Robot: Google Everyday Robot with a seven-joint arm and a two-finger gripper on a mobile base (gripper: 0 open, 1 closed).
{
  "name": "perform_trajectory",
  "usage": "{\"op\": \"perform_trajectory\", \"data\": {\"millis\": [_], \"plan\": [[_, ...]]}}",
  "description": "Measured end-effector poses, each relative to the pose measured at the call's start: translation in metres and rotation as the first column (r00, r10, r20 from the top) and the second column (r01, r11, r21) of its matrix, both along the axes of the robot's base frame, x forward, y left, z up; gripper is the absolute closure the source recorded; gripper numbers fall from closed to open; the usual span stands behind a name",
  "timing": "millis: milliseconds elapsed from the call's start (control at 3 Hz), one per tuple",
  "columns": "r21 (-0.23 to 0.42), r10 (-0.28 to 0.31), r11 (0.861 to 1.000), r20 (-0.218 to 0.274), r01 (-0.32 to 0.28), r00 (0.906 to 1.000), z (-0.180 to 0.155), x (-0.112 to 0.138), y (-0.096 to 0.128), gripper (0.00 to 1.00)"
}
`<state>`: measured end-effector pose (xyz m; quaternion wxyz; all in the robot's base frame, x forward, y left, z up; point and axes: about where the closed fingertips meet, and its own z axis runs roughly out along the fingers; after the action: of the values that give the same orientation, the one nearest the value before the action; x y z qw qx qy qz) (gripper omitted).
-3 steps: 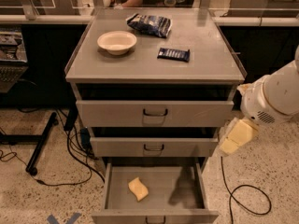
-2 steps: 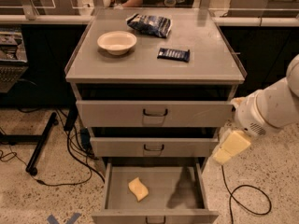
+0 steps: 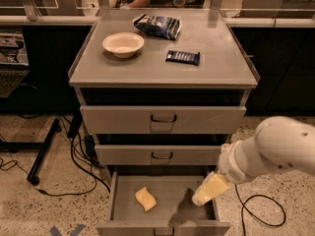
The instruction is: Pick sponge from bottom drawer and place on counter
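Note:
The pale-yellow sponge (image 3: 145,199) lies flat in the left-middle of the open bottom drawer (image 3: 123,211). My gripper (image 3: 209,189) hangs over the right part of that drawer, to the right of the sponge and apart from it, on the white arm coming in from the right. It holds nothing that I can see. The grey counter (image 3: 157,70) tops the three-drawer cabinet, above the two shut upper drawers.
On the counter stand a round cream bowl (image 3: 123,44), a dark chip bag (image 3: 157,25) and a small dark bar (image 3: 182,57). Cables (image 3: 74,156) lie on the floor to the left and right of the cabinet. A black stand base (image 3: 42,151) sits at left.
My arm and gripper have moved down and leftward, from beside the middle drawer to over the right part of the open bottom drawer. The sponge has not moved.

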<state>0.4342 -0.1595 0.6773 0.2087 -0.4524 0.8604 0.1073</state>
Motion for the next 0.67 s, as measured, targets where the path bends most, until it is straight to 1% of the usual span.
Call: {"op": "perform_trajectory", "data": {"millis": [333, 667], "plan": [[-0.026, 0.029, 0.999, -0.009, -0.029, 0.9995, -0.053, -0.007, 0.034, 0.00], [-0.051, 0.041, 0.998, -0.048, -0.043, 0.9980, -0.096, -0.009, 0.055, 0.00]]}}
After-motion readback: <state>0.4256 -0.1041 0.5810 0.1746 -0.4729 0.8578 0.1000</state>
